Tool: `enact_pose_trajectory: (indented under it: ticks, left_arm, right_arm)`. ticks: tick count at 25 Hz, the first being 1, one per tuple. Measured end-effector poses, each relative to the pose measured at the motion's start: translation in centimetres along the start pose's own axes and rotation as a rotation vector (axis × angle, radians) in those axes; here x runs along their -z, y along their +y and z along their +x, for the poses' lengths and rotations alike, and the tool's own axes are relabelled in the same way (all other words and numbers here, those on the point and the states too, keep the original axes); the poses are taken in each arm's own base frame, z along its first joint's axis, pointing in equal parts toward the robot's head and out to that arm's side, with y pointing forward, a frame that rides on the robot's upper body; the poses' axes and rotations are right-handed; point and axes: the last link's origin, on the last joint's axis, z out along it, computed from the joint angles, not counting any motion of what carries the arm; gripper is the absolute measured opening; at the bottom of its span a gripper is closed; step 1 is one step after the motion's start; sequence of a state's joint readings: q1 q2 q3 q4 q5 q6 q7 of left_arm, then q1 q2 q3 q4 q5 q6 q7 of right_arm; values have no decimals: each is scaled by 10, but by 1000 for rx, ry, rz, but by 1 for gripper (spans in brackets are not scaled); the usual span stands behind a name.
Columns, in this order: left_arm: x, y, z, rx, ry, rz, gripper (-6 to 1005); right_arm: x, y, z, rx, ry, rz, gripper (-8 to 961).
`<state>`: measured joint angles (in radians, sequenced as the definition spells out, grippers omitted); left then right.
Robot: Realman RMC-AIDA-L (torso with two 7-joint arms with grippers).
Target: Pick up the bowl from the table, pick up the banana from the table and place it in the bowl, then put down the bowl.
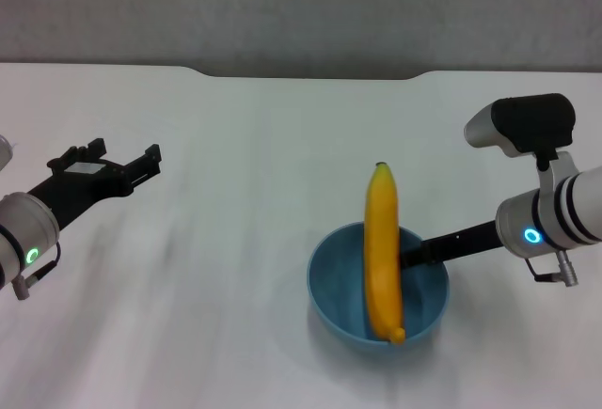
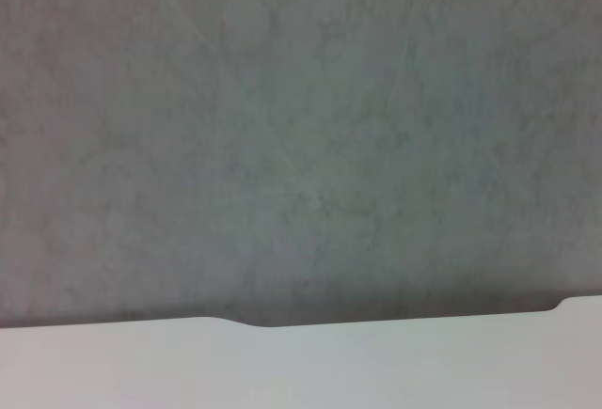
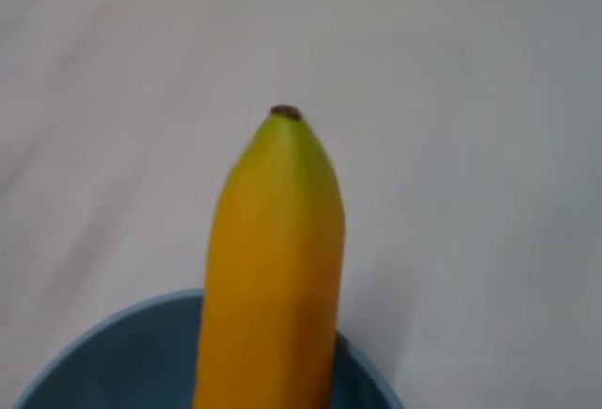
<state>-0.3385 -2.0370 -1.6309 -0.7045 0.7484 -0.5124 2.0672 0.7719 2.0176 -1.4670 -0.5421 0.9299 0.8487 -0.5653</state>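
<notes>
Banana in bowl, lower centre-right of head view; right tool at the bowl, left tool off to the side.

Bowl point(image 1: 378, 289) sits light blue on the white worktop point(image 1: 235, 193). Banana point(image 1: 382, 249) stands tilted in it, lower end on the near rim, dark-tipped end poking past the far rim. Right tool point(image 1: 414, 257) reaches in from frame right, touching the banana; cannot tell if its fingers are apart or together. Left tool point(image 1: 143, 166), mid-left, fingers apart, holds nothing.
</notes>
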Motion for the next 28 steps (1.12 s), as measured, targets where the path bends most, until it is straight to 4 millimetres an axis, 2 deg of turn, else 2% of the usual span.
enact_pose_trajectory:
  ticks: [4, 7, 19, 24, 28]
  left_arm:
    - [0, 0, 0, -8, -1, 1, 893]
    - [1, -2, -1, -13, -1, 6, 893]
    - [17, -17, -8, 12, 56, -16, 892]
    - [22, -22, -16, 23, 48, -1, 892]
    - [25, -24, -18, 27, 48, 4, 892]
  right_arm:
    - [4, 2, -3, 12, -24, -10, 543]
    - [7, 3, -3, 14, -41, -17, 689]
    - [24, 5, 6, 14, -117, -87, 690]
    - [36, -1, 14, 7, -177, -113, 690]
    - [53, -12, 19, 4, -276, -106, 690]
